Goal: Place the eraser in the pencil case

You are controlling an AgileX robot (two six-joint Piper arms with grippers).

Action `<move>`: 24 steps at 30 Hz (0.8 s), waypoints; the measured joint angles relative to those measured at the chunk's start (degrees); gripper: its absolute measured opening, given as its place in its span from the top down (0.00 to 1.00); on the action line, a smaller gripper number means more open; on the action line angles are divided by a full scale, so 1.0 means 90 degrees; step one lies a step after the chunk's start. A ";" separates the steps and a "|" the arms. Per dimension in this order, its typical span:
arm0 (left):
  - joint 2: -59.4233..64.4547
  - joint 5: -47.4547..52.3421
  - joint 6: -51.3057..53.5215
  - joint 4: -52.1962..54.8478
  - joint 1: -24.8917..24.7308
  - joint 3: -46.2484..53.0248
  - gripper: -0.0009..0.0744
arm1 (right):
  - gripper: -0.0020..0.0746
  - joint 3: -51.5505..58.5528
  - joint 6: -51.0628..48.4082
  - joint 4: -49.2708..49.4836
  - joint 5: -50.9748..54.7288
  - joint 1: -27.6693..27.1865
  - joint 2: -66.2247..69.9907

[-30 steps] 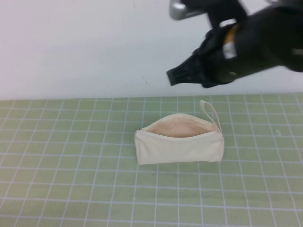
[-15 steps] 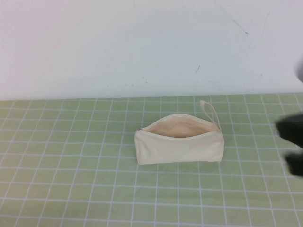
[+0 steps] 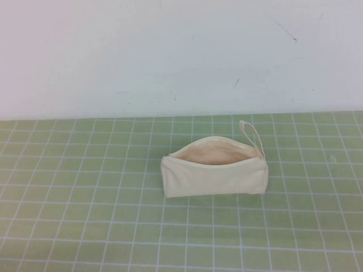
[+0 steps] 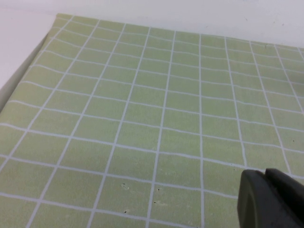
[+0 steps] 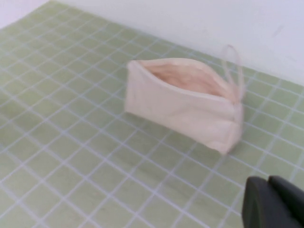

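Cream-white fabric marks the case point(image 3: 214, 174), which lies on the green gridded mat point(image 3: 85, 215) near the middle of the high view, its long side running left to right. Its zip is undone and the mouth gapes upward, showing a beige lining point(image 3: 214, 153). A thin loop point(image 3: 252, 134) sticks out from the right-hand end, curving back toward the white wall point(image 3: 170, 51) behind the mat.

No eraser shows anywhere: not on the mat, and not in the part of the lining that can be seen. Whether it sits deeper inside the case cannot be told.

Neither arm appears in the high view. The left gripper point(image 4: 270, 199) shows only as a dark tip at the edge of its own wrist view, hovering over bare mat near the mat's edge, with nothing close to it. The right gripper point(image 5: 275, 204) is likewise just a dark tip in its wrist view, above the mat and near the loop end of the case, apart from it. For both grippers, too little is visible to tell whether the jaws are open or closed.
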 joint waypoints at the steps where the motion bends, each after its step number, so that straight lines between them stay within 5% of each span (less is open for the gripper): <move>1: 0.0000 0.0000 0.0000 0.0000 0.0000 0.0000 0.99 | 0.97 0.0278 0.0033 -0.0003 -0.0160 -0.0182 -0.0164; 14: 0.0000 0.0000 0.0000 0.0000 0.0000 0.0000 0.99 | 0.98 0.2263 0.0097 -0.0218 -0.1901 -0.4661 -0.2356; 19: 0.0000 0.0000 0.0000 -0.0015 0.0000 0.0000 0.99 | 0.98 0.2500 0.0101 -0.0283 -0.1916 -0.5561 -0.3109; 24: 0.0000 0.0000 0.0000 -0.0015 0.0000 0.0000 0.99 | 0.98 0.2842 0.0139 -0.0283 -0.1892 -0.5760 -0.3336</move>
